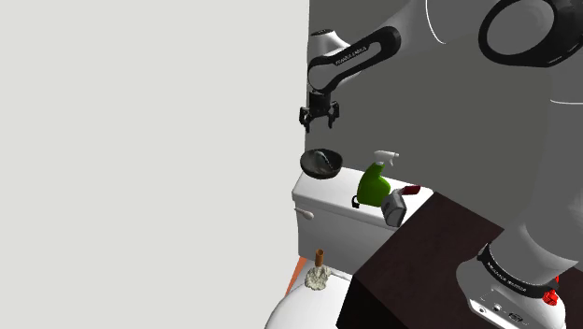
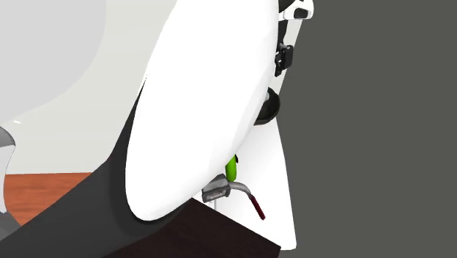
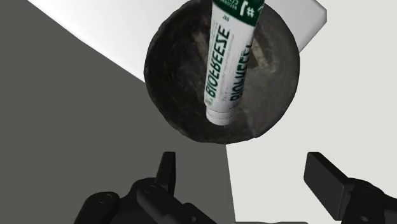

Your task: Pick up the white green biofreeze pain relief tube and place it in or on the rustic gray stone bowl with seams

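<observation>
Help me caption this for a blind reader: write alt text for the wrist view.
A white tube with green Biofreeze lettering lies inside a round, dark grey stone bowl that sits on a white surface. The black gripper is open and holds nothing.

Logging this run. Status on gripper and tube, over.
Gripper open, empty, above bowl. Tube lying inside bowl, not held. Green spray bottle stands apart from bowl, nothing blocking.
</observation>
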### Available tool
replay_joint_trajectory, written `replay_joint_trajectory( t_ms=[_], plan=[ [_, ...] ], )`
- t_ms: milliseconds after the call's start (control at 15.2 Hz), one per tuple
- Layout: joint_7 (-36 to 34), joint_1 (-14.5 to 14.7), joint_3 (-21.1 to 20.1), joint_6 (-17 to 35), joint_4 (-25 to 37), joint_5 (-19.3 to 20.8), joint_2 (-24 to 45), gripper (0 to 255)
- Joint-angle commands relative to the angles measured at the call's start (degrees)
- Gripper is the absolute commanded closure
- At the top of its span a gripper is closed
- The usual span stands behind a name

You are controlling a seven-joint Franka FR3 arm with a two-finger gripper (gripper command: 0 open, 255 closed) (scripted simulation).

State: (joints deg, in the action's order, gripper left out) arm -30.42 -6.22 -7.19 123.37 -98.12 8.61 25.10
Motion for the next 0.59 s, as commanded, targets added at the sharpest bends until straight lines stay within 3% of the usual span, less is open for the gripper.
replay_joint_trajectory(
  t_ms=[0,198,528],
  plan=[
    [0.13,0.02,-0.12,-1.56,0.70,-0.21,-0.86,0],
    [0.47,0.11,-0.41,-6.02,3.08,-0.72,-2.97,0],
    [0.47,0.11,-0.41,-6.02,3.08,-0.72,-2.97,0]
  ],
)
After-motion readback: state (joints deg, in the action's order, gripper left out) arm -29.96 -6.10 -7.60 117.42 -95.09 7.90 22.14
